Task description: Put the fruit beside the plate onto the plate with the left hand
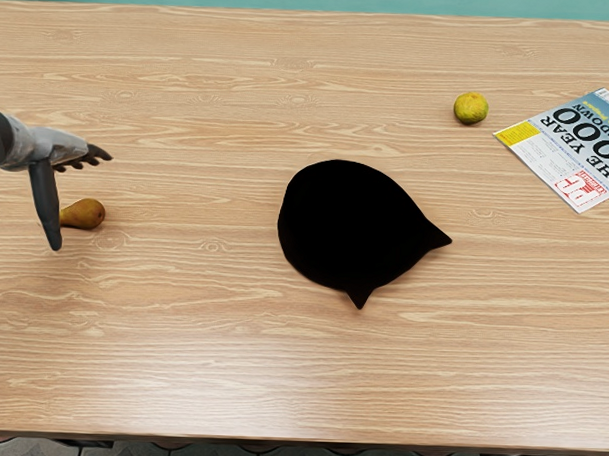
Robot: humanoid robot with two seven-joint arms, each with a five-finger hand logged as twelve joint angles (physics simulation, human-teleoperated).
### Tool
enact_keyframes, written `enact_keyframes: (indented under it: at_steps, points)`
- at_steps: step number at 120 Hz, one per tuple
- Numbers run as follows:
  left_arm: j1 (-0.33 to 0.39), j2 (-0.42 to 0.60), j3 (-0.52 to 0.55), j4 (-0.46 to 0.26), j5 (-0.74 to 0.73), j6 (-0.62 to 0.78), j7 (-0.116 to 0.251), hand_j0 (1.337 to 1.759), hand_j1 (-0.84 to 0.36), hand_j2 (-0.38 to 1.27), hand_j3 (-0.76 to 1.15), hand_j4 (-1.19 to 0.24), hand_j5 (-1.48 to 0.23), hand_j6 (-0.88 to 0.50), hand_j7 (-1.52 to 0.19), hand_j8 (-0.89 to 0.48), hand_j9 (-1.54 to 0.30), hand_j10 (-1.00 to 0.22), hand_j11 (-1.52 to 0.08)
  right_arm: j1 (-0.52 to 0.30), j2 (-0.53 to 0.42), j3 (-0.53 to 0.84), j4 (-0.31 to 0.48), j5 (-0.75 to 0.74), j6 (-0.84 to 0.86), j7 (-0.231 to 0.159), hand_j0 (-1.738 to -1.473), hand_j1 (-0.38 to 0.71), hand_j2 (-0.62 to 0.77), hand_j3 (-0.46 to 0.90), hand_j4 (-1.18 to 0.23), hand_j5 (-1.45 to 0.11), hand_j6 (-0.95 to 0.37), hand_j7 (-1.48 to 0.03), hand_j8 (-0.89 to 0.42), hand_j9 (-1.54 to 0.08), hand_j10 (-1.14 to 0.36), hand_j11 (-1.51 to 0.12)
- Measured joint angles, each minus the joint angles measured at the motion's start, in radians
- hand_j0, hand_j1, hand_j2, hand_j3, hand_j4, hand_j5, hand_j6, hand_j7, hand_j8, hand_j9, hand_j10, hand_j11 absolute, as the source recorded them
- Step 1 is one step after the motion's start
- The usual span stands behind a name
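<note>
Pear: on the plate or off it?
Off. The pear lies on the table beside the open left hand, well left of the black plate.

The plate [349,230] is sitting mid-frame on the table [280,367]. A pear [83,213] is lying at far left, just beside the left hand [53,157]; a second fruit [471,108] and a magazine [572,147] are lying upper right.

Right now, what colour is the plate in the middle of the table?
The plate is plain black, no pattern; best seen in the head view.
</note>
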Motion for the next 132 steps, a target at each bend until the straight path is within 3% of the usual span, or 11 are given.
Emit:
enact_keyframes:
  at_steps: [40,132]
  points:
    - [0.069,-0.061,0.002,-0.029,0.168,0.159,-0.001,1.658,0.35,0.00,0.00,-0.01,0.00,-0.01,0.00,-0.01,0.00,0.00,0.00,0.000,0.000,0.000,-0.002,-0.001,-0.001,0.000,-1.658,-0.32,-0.01,0.00,-0.03,-0.04,-0.03,-0.04,-0.03,-0.04,-0.03,-0.04]
    - [0.200,-0.174,0.007,0.034,0.315,0.377,-0.005,1.658,0.22,0.02,0.00,-0.11,-0.14,-0.11,-0.14,-0.11,-0.14,-0.11,-0.14,0.000,0.000,0.000,-0.002,-0.001,0.000,0.000,-1.658,-0.32,-0.01,0.00,-0.03,-0.03,-0.03,-0.03,-0.03,-0.03,-0.03,-0.03]
